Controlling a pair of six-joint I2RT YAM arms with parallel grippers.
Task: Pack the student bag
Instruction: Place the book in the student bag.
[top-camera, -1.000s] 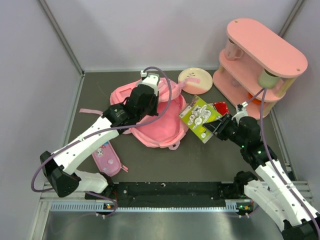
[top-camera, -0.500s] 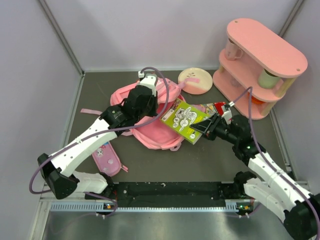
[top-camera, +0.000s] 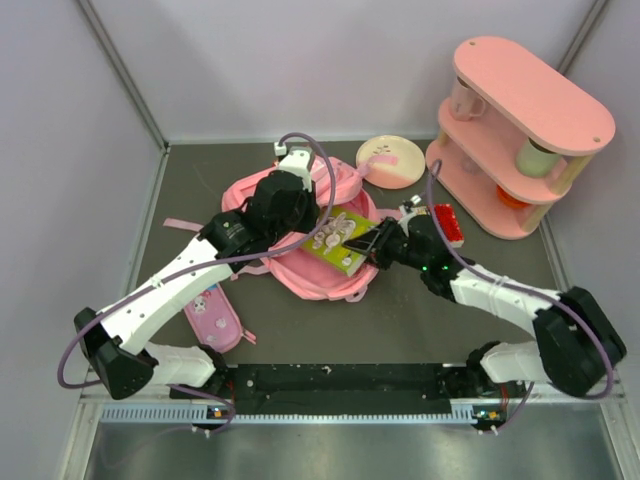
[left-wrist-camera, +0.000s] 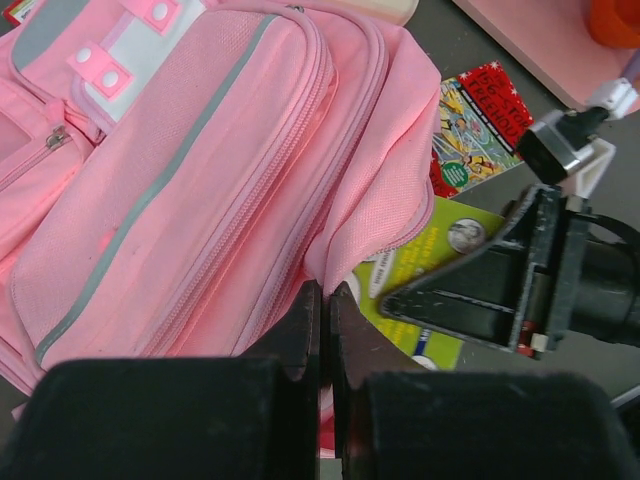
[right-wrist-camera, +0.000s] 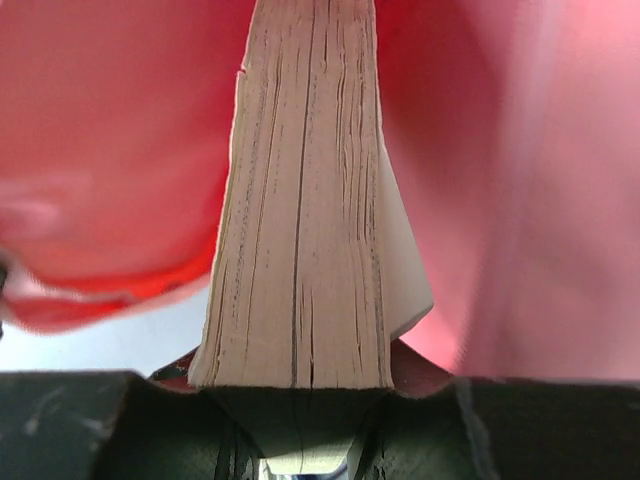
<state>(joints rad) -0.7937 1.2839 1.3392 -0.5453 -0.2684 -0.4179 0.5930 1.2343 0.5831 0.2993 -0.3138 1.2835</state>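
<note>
Bag (top-camera: 305, 272): centre frame, flap pinched between left gripper's (left-wrist-camera: 325, 305) closed fingers. Book (top-camera: 338, 240): clamped in right gripper (top-camera: 370, 243), carried leftward from mid-right into bag's mouth within the last second. Packing step judged nearly complete.

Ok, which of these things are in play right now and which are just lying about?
In play: backpack, pinched by the left gripper; green book, held by the right gripper at the bag's opening.
Lying about: pencil case, red book, plate, shelf. The pencil case and red book might be packed later.
</note>
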